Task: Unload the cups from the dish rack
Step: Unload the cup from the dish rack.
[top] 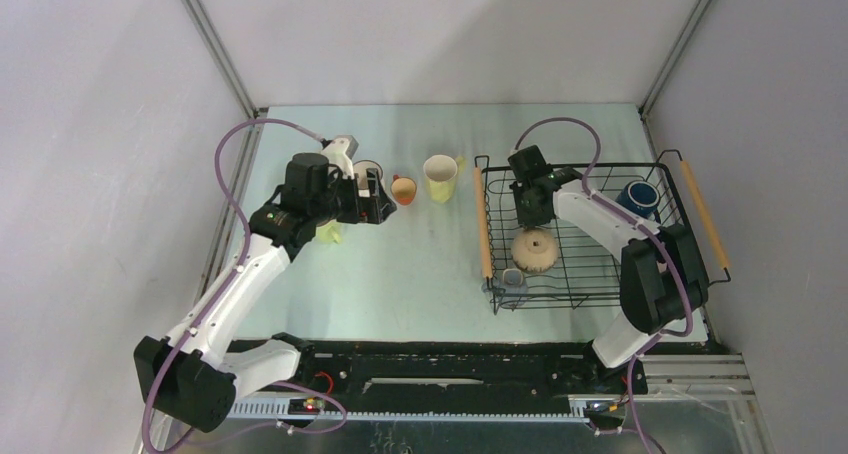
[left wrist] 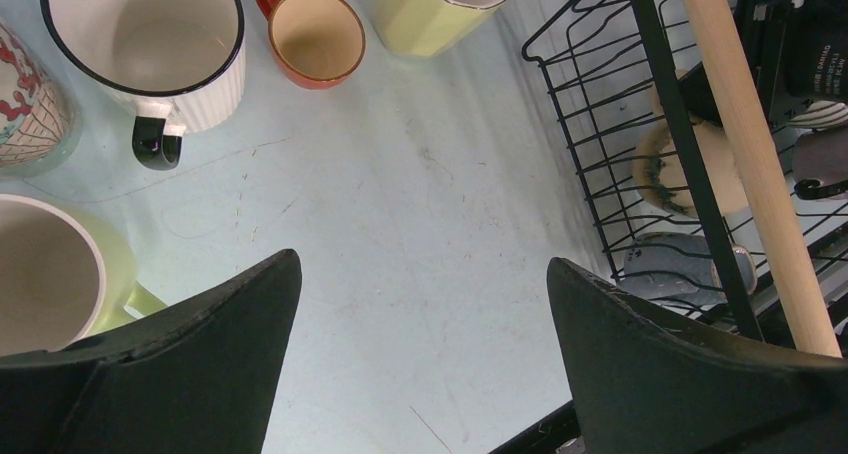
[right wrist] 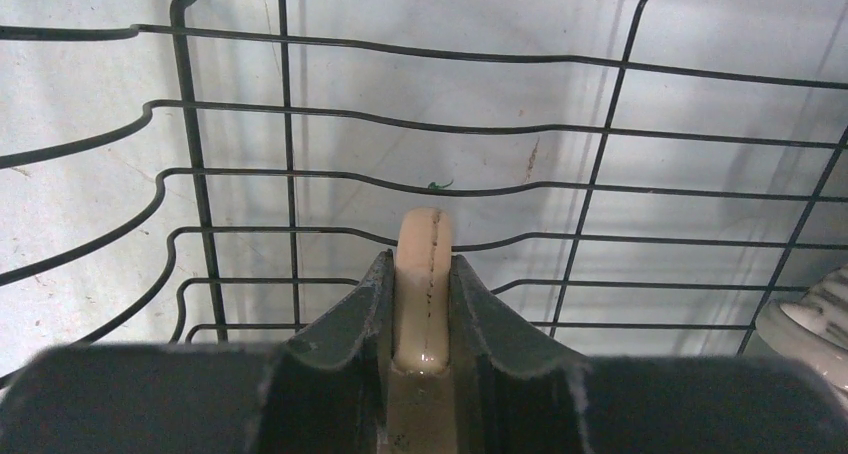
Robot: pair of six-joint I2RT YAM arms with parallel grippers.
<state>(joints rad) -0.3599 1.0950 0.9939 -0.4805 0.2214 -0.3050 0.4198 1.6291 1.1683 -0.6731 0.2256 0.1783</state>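
The black wire dish rack (top: 600,274) stands on the right of the table. In it are a tan cup (top: 533,250), a grey cup (top: 512,280) at the near left corner and a dark blue cup (top: 637,196) at the far right. My right gripper (top: 531,217) is inside the rack, shut on the tan cup's handle (right wrist: 424,264), with the rack's wire floor (right wrist: 300,174) beyond it. My left gripper (left wrist: 420,274) is open and empty above the table, left of the rack. A cream ribbed cup (left wrist: 150,44), an orange-red cup (left wrist: 315,36) and two pale yellow-green cups (left wrist: 440,9) (left wrist: 50,274) stand on the table.
The rack's wooden rod handles (top: 484,224) (top: 703,212) run along its left and right sides. A patterned glass (left wrist: 25,104) stands at the far left. A cream ribbed piece (right wrist: 810,324) sits in the rack right of my right gripper. Grey walls close in the table.
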